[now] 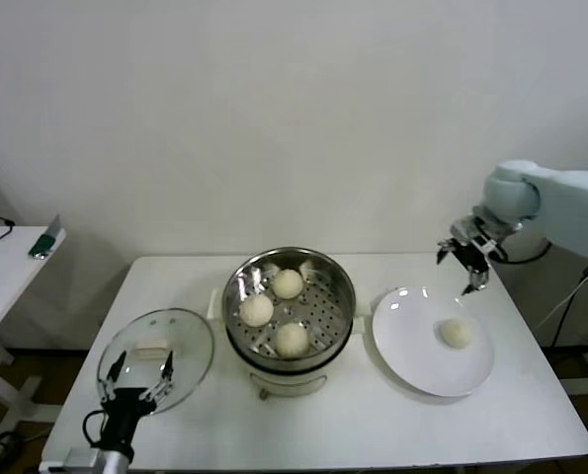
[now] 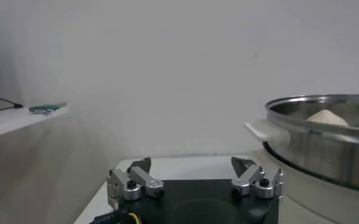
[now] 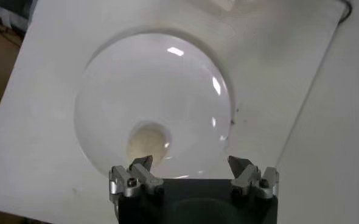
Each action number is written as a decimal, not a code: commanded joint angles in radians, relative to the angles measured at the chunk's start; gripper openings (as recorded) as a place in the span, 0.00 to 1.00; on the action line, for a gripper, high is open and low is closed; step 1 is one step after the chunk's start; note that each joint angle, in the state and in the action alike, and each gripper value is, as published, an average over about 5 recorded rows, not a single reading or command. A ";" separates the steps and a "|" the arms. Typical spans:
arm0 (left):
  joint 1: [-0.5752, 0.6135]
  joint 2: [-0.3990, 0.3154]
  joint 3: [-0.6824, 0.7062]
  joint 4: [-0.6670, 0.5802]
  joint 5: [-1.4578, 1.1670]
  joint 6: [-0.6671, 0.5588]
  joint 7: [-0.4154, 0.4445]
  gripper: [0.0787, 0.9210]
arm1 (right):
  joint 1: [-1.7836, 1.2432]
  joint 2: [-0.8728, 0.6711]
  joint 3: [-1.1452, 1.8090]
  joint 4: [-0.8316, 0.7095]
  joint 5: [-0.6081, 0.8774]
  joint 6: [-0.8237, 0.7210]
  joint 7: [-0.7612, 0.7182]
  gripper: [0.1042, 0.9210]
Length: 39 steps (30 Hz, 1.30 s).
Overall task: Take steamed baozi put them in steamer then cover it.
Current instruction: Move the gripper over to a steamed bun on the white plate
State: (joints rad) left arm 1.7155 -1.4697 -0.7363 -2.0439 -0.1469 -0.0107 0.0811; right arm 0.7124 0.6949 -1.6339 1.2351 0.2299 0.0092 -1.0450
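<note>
Green object (image 2: 47, 108) (side table) in left wrist view

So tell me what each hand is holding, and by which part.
Nothing is held. The right hand is open above the plate with one bun; the left hand is open over the lid.
</note>
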 commanded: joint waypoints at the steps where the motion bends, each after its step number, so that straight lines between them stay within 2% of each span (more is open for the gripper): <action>1: 0.011 -0.003 -0.001 0.003 0.008 -0.004 -0.001 0.88 | -0.355 -0.093 0.251 -0.118 -0.059 -0.066 0.006 0.88; 16: 0.019 -0.008 -0.001 0.005 0.025 -0.006 -0.001 0.88 | -0.552 0.026 0.451 -0.279 -0.146 -0.059 0.026 0.88; 30: 0.013 -0.005 -0.007 0.007 0.020 -0.003 -0.001 0.88 | -0.579 0.060 0.473 -0.300 -0.185 -0.073 0.041 0.88; 39: 0.007 -0.006 -0.007 0.007 0.020 -0.002 -0.002 0.88 | -0.562 0.057 0.474 -0.292 -0.206 -0.074 0.042 0.80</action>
State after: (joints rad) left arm 1.7233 -1.4756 -0.7433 -2.0387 -0.1262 -0.0123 0.0802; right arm 0.1620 0.7455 -1.1806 0.9556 0.0452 -0.0613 -1.0045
